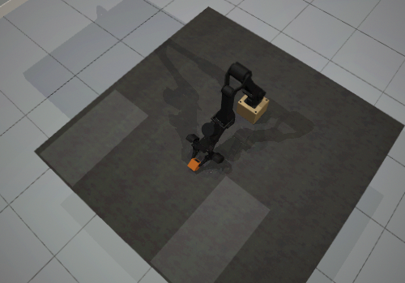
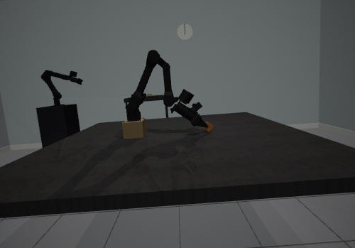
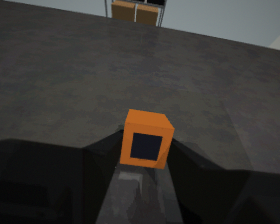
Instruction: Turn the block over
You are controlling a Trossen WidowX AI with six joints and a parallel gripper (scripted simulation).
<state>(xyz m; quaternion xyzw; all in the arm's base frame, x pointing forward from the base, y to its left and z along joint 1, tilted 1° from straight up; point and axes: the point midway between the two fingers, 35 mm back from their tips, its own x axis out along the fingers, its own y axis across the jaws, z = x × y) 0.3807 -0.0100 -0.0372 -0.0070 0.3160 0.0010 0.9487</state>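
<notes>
You have one orange block (image 1: 194, 165) (image 2: 209, 126) (image 3: 147, 142) in one pincer (image 1: 201, 162) (image 2: 206, 126) (image 3: 145, 137), its two fingers pinching the block from either side. The block shows one dark square mark on the face turned back towards the wrist camera, and it sits tilted in the exterior view, just above or on the counter (image 1: 134, 217) (image 2: 266, 158) (image 3: 51, 65); you cannot tell whether a lower edge touches. The turn looks partly made, the marked face not yet down. If you tip further while too low, an edge could dig in and twist the block between the fingers; if you let go at this slant, it could roll back onto the wrong face. Too shallow a wrist could also bring the pincer's body against the surface before the turn is finished. Behind the pincer, your one working arm (image 1: 228, 104) (image 2: 145, 77) rises from one tan base block (image 1: 253, 117) (image 2: 133, 130). Farther off you have one second arm (image 2: 52, 86) on one dark pedestal (image 2: 51, 124), and one round wall clock (image 2: 184, 32) beyond.
</notes>
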